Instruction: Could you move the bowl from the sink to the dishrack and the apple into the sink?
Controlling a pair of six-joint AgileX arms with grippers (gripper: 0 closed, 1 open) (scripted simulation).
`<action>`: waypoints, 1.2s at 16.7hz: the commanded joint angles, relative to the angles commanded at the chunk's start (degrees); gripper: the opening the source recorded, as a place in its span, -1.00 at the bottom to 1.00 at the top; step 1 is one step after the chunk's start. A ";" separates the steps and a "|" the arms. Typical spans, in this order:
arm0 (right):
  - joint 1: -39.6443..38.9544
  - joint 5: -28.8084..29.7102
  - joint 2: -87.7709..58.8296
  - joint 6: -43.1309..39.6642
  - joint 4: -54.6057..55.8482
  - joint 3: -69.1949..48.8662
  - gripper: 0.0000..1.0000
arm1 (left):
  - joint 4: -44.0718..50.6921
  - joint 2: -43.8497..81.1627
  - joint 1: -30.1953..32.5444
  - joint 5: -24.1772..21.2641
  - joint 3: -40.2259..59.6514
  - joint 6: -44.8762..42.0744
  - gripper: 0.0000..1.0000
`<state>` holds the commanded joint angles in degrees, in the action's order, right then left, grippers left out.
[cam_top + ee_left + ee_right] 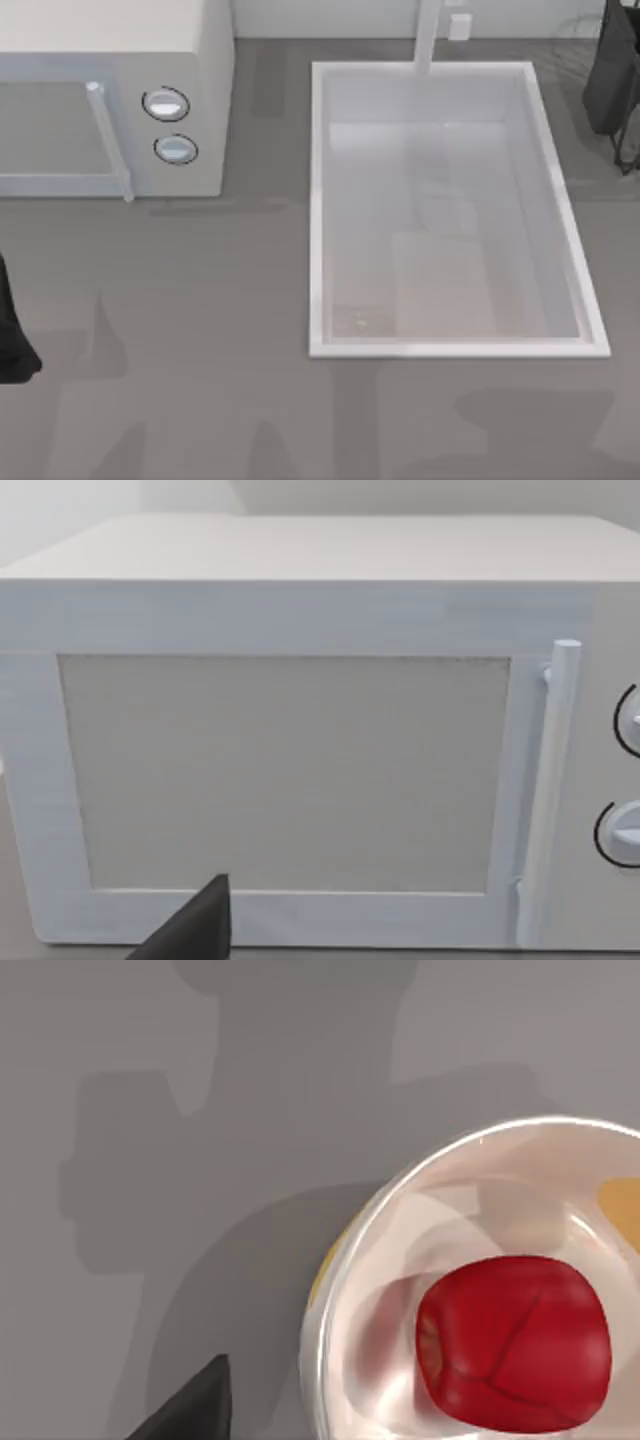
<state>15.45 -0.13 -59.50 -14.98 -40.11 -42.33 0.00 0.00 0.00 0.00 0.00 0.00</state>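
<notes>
A dark wedge of the right gripper (195,1410) sat closest to the right wrist camera, over bare table. How far it was open I cannot tell, but it held a dish by the rim. Just beyond it lay the small bright red rounded apple (515,1345) with faint ribbed sides. It rested inside the pale, glossy round dish (340,1290) that was held up above the flat grey table (150,1110).

In the left wrist view a like dark wedge of the left gripper (195,930) hung low in front. Its opening could not be told either. Behind it stood the boxy white microwave (290,770), seen door-on, with an upright white bar handle (555,780) and two round dark-ringed knobs (625,830) beside the door.

From above, the dark bulk of the left arm (12,340) sat at the table's left edge. The large white rectangular sink (450,348) with its raised rim lay right of centre. At its far end rose the white faucet post (428,35). A black bulky shape with cables (615,80) stood at the far right corner.
</notes>
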 joint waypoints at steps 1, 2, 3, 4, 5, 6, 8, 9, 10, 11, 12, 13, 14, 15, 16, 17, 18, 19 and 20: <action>1.29 0.02 -5.35 -1.23 -3.30 -3.47 1.00 | 0.00 0.00 0.00 0.00 0.00 0.00 1.00; 2.51 0.04 -10.44 -2.40 -6.44 -6.76 1.00 | 0.00 0.00 0.00 0.00 0.00 0.00 1.00; 3.64 0.06 -15.21 -3.49 -9.36 -9.84 1.00 | 0.00 0.00 0.00 0.00 0.00 0.00 1.00; 4.68 0.08 -19.56 -4.51 -12.04 -12.67 1.00 | 0.00 0.00 0.00 0.00 0.00 0.00 1.00; 5.60 0.10 -23.41 -5.42 -14.45 -15.20 1.00 | 0.00 0.00 0.00 0.00 0.00 0.00 1.00; 6.40 0.11 -26.66 -6.21 -16.53 -17.37 1.00 | 0.00 0.00 0.00 0.00 0.00 0.00 1.00; 7.58 0.12 -31.34 -7.41 -19.64 -20.64 1.00 | 0.00 0.00 0.00 0.00 0.00 0.00 1.00; 7.95 0.13 -32.76 -7.79 -20.62 -21.67 1.00 | 0.00 0.00 0.00 0.00 0.00 0.00 1.00; 8.17 0.13 -33.58 -8.00 -21.19 -22.27 1.00 | 0.00 0.00 0.00 0.00 0.00 0.00 1.00; 8.23 0.13 -33.81 -8.07 -21.35 -22.44 1.00 | 0.00 0.00 0.00 0.00 0.00 0.00 1.00; 8.23 0.13 -33.81 -8.07 -21.35 -22.44 1.00 | 0.00 0.00 0.00 0.00 0.00 0.00 1.00; 8.23 0.13 -33.81 -8.07 -21.35 -22.44 1.00 | 0.00 0.00 0.00 0.00 0.00 0.00 1.00; 8.23 0.13 -33.81 -8.07 -21.35 -22.44 1.00 | 0.00 0.00 0.00 0.00 0.00 0.00 1.00; 7.95 0.14 -33.64 -8.00 -21.20 -22.27 1.00 | 0.00 0.00 0.00 0.00 0.00 0.00 1.00; 7.95 0.15 -33.80 -8.01 -21.05 -22.11 1.00 | 0.00 0.00 0.00 0.00 0.00 0.00 1.00; 7.93 0.17 -34.53 -8.04 -20.32 -21.39 1.00 | 0.00 0.00 0.00 0.00 0.00 0.00 1.00; 7.91 0.17 -35.65 -8.06 -19.00 -20.19 1.00 | 0.00 0.00 0.00 0.00 0.00 0.00 1.00; 7.87 0.17 -36.81 -8.08 -17.10 -18.91 1.00 | 0.00 0.00 0.00 0.00 0.00 0.00 1.00; 7.83 0.18 -37.74 -8.10 -14.95 -17.61 1.00 | 0.00 0.00 0.00 0.00 0.00 0.00 1.00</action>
<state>23.28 0.05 -97.25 -23.08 -55.06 -59.94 0.00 0.00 0.00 0.00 0.00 0.00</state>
